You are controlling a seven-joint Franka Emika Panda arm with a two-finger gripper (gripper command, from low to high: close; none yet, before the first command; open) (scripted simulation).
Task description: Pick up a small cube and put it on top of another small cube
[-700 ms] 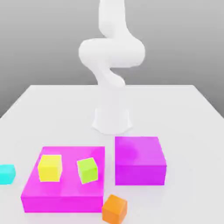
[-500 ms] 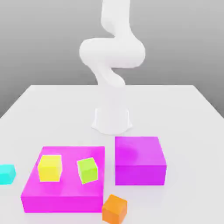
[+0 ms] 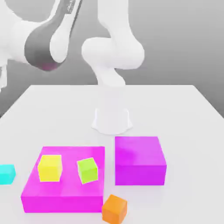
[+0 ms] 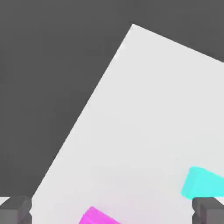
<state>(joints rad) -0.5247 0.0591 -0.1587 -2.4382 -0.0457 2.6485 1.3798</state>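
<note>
Cyan cube [image 3: 7,173]: sits on the white table [image 3: 183,109], close to the edge at the exterior view's left and toward the near side, just beside the wide magenta block [image 3: 65,192] but not touching it. In the hand view it appears as a turquoise shape [image 4: 203,183] near one fingertip.

Likely handling: judged from its plain, sharp-edged look, it should be rigid and light, with flat smooth faces that could slip if gripped off-centre. Nothing about it suggests it is fragile.

Where to hold: across two opposite side faces, about mid-height, fingers square to the faces so it does not twist out.

Gripper [image 4: 112,211]: two dark fingertips stand at opposite corners of the hand view, spread wide with nothing between them. It looks down at the table from well above, and the cube is off to one side, not between the fingers.

Arm [image 3: 48,39]: reaches toward the table's near corner at the exterior view's left, high above the surface.

Possible targets: a yellow cube [image 3: 50,167] and a lime cube [image 3: 87,170] rest on top of the wide magenta block, apart from each other; an orange cube [image 3: 114,209] lies on the table at that block's near corner.

Other block: a taller magenta block [image 3: 140,159] stands just beside the wide one, on the exterior view's right.

Stage: approach; the pick-up is not yet begun.
</note>
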